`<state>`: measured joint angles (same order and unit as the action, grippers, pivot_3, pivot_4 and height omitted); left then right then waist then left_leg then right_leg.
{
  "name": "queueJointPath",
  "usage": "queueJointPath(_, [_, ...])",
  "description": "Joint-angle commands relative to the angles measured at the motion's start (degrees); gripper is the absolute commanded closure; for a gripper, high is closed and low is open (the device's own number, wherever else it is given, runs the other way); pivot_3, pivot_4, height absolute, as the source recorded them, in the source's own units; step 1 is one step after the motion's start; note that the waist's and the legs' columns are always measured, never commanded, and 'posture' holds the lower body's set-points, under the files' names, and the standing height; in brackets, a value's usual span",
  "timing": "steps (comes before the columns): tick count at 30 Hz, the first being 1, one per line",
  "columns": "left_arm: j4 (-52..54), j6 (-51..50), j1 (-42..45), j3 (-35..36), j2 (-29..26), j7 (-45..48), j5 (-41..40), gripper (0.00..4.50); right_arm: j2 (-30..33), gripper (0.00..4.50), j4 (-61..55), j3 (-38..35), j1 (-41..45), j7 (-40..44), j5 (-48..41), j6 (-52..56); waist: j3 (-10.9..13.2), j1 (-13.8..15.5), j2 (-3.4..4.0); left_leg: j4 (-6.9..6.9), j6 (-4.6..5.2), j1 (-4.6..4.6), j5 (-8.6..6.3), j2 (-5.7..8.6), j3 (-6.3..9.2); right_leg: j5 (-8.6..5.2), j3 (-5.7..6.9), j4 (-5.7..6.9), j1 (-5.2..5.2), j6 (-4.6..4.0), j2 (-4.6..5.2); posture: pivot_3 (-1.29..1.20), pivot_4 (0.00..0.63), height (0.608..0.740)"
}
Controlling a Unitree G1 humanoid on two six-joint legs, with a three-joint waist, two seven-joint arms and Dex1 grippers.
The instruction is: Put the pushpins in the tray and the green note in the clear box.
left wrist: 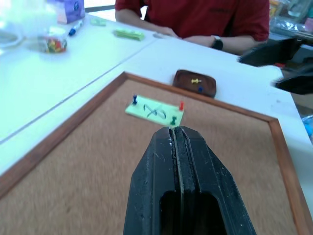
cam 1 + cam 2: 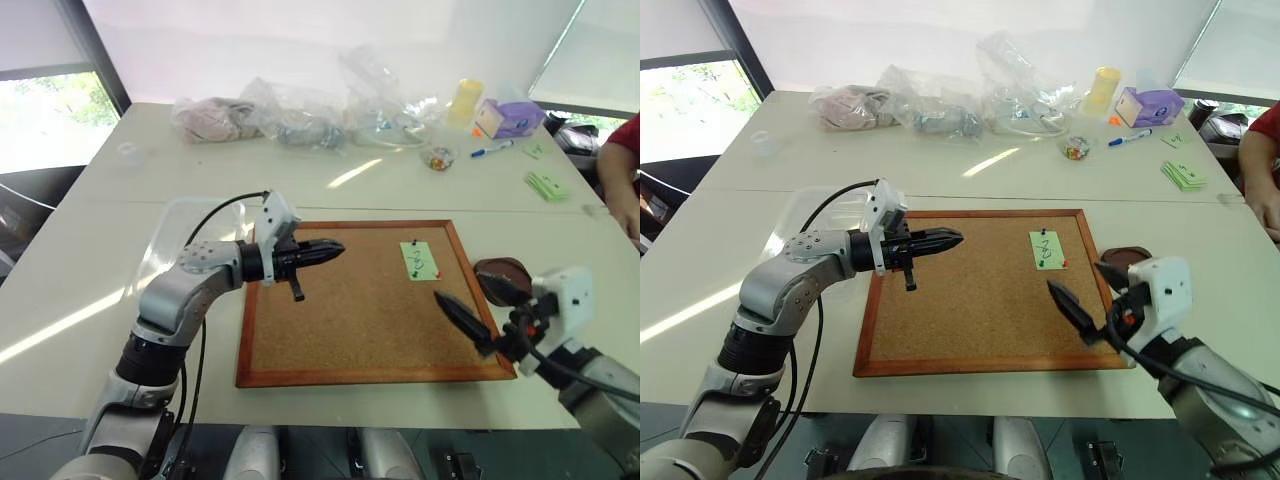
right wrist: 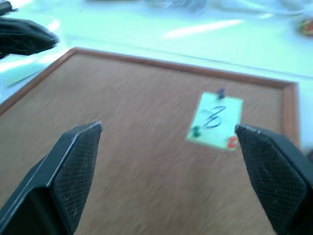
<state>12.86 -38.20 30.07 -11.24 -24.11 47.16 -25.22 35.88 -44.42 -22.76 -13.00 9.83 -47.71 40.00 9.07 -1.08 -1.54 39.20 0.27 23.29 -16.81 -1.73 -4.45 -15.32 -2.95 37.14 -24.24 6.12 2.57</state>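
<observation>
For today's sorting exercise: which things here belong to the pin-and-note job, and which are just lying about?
Job:
green note, pinned to the cork board
pushpins in the note, others in the tray
tray
clear box

Lying about:
plastic bags
jar of coloured bits
blue marker
stack of green slips
purple box

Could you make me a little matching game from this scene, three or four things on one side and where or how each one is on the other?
Things:
1. green note
2. tray
3. left gripper
4. right gripper

States:
A. holds a yellow pin and a blue pin
B. fingers wide open
C. pinned to the cork board
D. fingers shut, holding nothing

Pairs: 1-C, 2-A, 3-D, 4-B
</observation>
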Motion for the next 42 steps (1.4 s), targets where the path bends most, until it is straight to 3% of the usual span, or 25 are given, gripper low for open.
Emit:
queueJointPath(1, [0.7,-1.0,-1.1,-4.0,0.5,-3.4,4.1,4.46,-1.5,0.0,5.2,4.0,6.8,-4.2,5.9,0.0,0.0,0.2,0.09,0.0,0.0,0.02,0.0,0.01,0.01,0.0,0.0,0.01,-0.02,0.0,0.0,0.0,0.15,0.737])
queueJointPath(12, [-4.2,4.7,-4.0,-5.4,2.2,-6.1,9.4,4.46,-7.6,0.0,25.7,15.3,26.5,-2.1,17.1,-1.8,0.0,0.4,0.11,-0.02,0.0,0.08,0.0,0.0,0.0,0.01,0.03,0.04,-0.1,0.02,0.0,0.0,0.15,0.737])
queueJointPath(21, [-4.9,3.7,-4.6,-10.5,-1.3,-5.3,16.1,4.46,-11.0,0.0,34.8,17.1,30.8,1.1,21.7,-2.8,0.0,0.3,0.14,-0.03,0.0,0.08,0.0,0.0,-0.02,0.02,0.04,0.03,-0.09,0.03,0.04,0.0,0.15,0.737])
queueJointPath(31, [-5.1,3.0,-5.0,-10.5,-0.9,-4.9,16.8,4.46,-13.1,0.0,42.2,16.7,34.2,4.1,25.0,-4.9,-0.1,0.3,0.21,-0.03,0.0,0.05,0.0,-0.01,-0.04,0.02,0.04,0.06,-0.08,0.03,0.05,0.0,0.15,0.737])
queueJointPath(34, [-5.2,3.1,-5.0,-10.4,-0.7,-4.7,17.1,4.5,-13.7,0.75,44.2,16.2,35.0,4.0,25.6,-4.6,-0.1,0.2,0.26,-0.03,0.0,0.04,0.0,-0.01,-0.03,0.02,0.04,0.06,-0.08,0.03,0.04,0.0,0.15,0.737])
queueJointPath(40, [-5.6,3.0,-4.9,-10.2,-0.4,-5.0,17.5,4.5,-14.3,3.79,44.5,16.0,34.9,4.4,26.4,-4.2,-0.1,0.3,0.27,-0.03,0.0,0.04,0.0,-0.01,-0.03,0.03,0.04,0.06,-0.07,0.04,0.05,0.0,0.15,0.737])
queueJointPath(42, [-5.8,3.1,-4.9,-10.2,-0.4,-5.0,17.6,4.5,-14.3,4.43,44.0,16.2,34.5,4.8,26.7,-3.6,-0.2,0.3,0.28,-0.03,0.0,0.04,0.0,-0.01,-0.04,0.03,0.03,0.06,-0.07,0.03,0.06,0.0,0.15,0.737])
